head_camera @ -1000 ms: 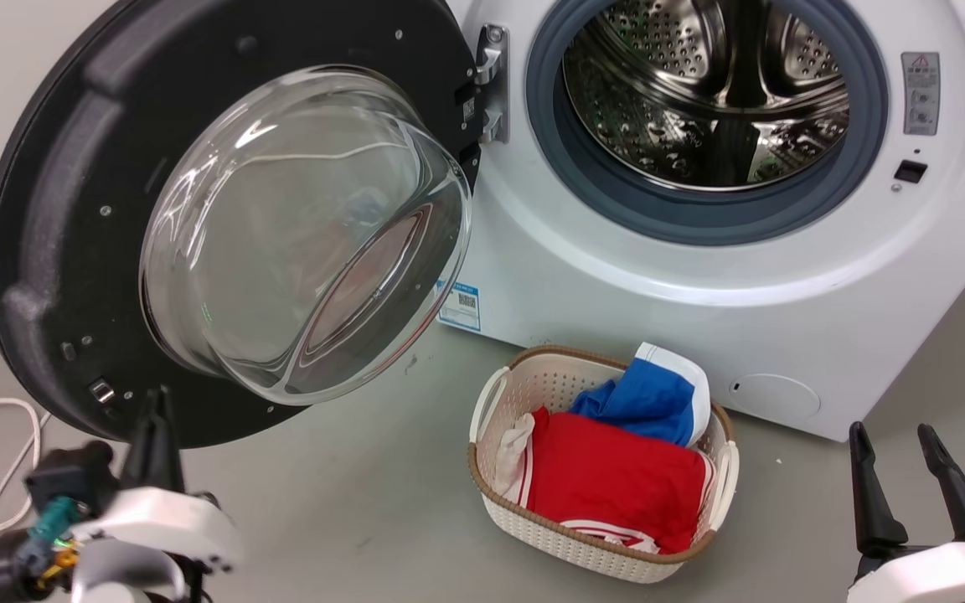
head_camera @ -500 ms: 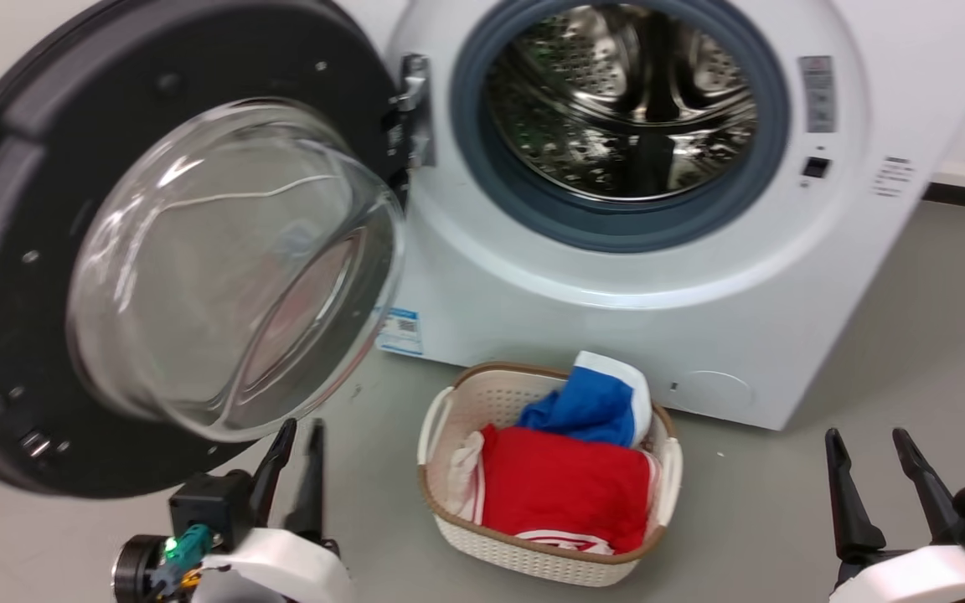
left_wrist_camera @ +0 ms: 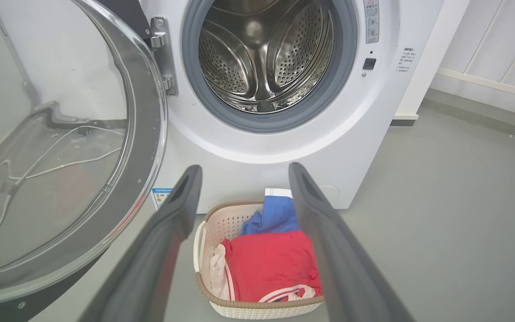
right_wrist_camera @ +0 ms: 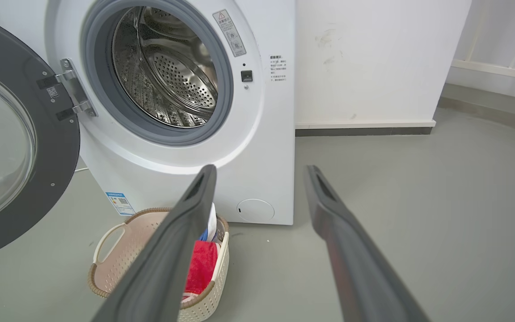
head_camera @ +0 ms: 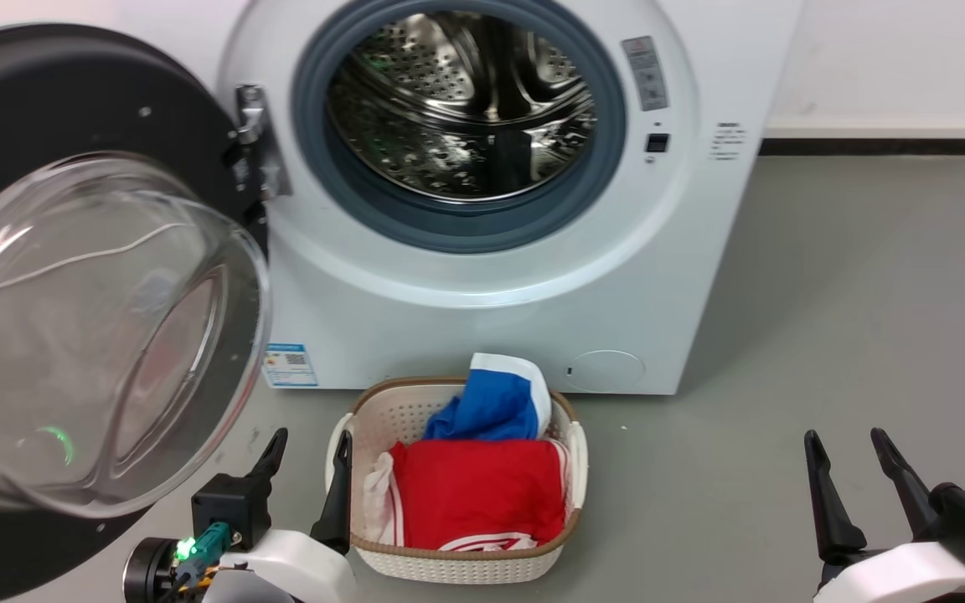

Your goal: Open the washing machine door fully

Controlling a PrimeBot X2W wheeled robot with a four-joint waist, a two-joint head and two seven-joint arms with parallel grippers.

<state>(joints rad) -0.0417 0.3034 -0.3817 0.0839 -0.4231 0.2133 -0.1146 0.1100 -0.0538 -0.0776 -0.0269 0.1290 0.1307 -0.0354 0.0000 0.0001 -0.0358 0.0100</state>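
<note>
At the far centre you see the white washing machine (head_camera: 491,276), standing on the grey floor (head_camera: 826,293). The washing machine door (head_camera: 72,92) hangs at its left side. It stands wide open, with its black inner face and clear glass dome (head_camera: 89,335) turned toward the near side. Its lower rim reaches down close to the floor at the near left. A metal hinge (head_camera: 252,142) joins the door to the left edge of the round opening. Inside the opening you see the perforated steel drum (head_camera: 457,109), ringed by a grey rubber seal (head_camera: 449,230).

A cream basket (head_camera: 457,569) with a brown rim sits on the floor just in front of the machine. It holds a red garment (head_camera: 474,494), with a blue and white garment (head_camera: 491,410) on its far side.

Your left gripper (head_camera: 312,440) hovers at the near left, between the door's lower rim and the basket. Its fingers are spread and hold nothing. Your right gripper (head_camera: 844,435) hovers at the near right, well apart from the machine. Its fingers are likewise spread and empty.

A small round white flap (head_camera: 606,370) sits low on the machine's front, at its right.
</note>
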